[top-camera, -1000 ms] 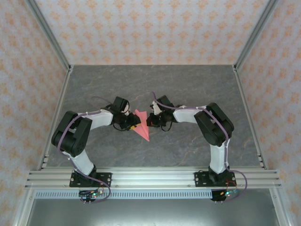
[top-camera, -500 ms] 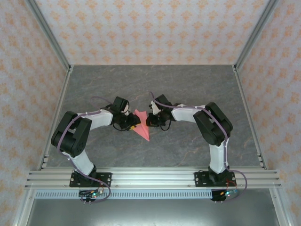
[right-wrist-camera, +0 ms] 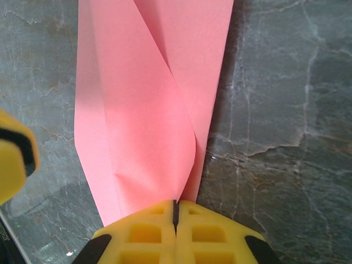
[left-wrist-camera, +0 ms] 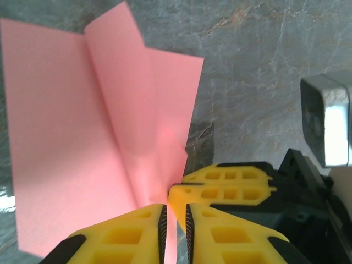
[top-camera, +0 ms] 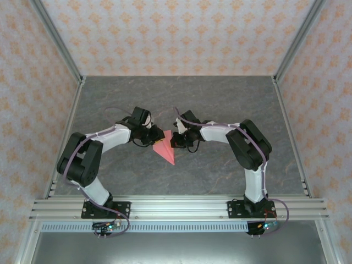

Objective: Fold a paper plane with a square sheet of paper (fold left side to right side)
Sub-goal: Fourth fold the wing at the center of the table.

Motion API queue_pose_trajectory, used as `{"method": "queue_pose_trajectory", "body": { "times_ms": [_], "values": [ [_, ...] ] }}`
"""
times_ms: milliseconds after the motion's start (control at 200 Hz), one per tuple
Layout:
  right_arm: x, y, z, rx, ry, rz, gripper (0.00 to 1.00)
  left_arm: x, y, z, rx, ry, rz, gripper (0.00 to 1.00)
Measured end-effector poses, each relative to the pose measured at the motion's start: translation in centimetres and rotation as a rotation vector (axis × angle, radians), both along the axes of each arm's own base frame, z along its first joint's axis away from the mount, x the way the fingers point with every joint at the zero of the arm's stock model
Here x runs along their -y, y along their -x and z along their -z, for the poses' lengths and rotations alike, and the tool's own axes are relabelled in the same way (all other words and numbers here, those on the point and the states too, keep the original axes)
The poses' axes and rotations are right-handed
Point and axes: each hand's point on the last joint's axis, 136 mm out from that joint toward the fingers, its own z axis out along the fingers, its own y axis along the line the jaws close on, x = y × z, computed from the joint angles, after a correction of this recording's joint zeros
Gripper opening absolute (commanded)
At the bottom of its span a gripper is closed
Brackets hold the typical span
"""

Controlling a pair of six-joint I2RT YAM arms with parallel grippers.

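I am holding the paper plane point(top-camera: 164, 147) flat on the table point(top-camera: 220, 99): right gripper point(right-wrist-camera: 176, 204) pinching its right side, left gripper point(left-wrist-camera: 176, 212) jaws barely apart above the paper, holding nothing, tip pointing away from both.

Paper plane point(right-wrist-camera: 148, 110) tight in right tool point(right-wrist-camera: 175, 209).

Left gripper point(top-camera: 149, 133) now sits farther from its base than a second ago, its arm more outstretched. The paper plane point(top-camera: 166, 149) lies just right of and nearer than the gripper. Jaws stand narrower, with a slim gap remaining and nothing in it.
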Motion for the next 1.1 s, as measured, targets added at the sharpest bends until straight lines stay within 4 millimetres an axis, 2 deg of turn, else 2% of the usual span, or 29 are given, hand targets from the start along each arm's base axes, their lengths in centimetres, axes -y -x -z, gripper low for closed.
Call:
{"method": "queue_pose_trajectory", "body": {
  "times_ms": [380,741,1096],
  "values": [
    [-0.1,0.1,0.0,0.006,0.017,-0.003,0.02,0.6,-0.7,3.0,-0.074,-0.007,0.010,0.18],
    [-0.1,0.1,0.0,0.009,0.020,-0.008,0.02,0.6,-0.7,3.3,-0.076,-0.012,0.014,0.18],
    [-0.2,0.1,0.0,0.010,0.021,-0.011,0.04,0.2,-0.1,4.3,-0.087,-0.024,0.012,0.18]
  ]
}}
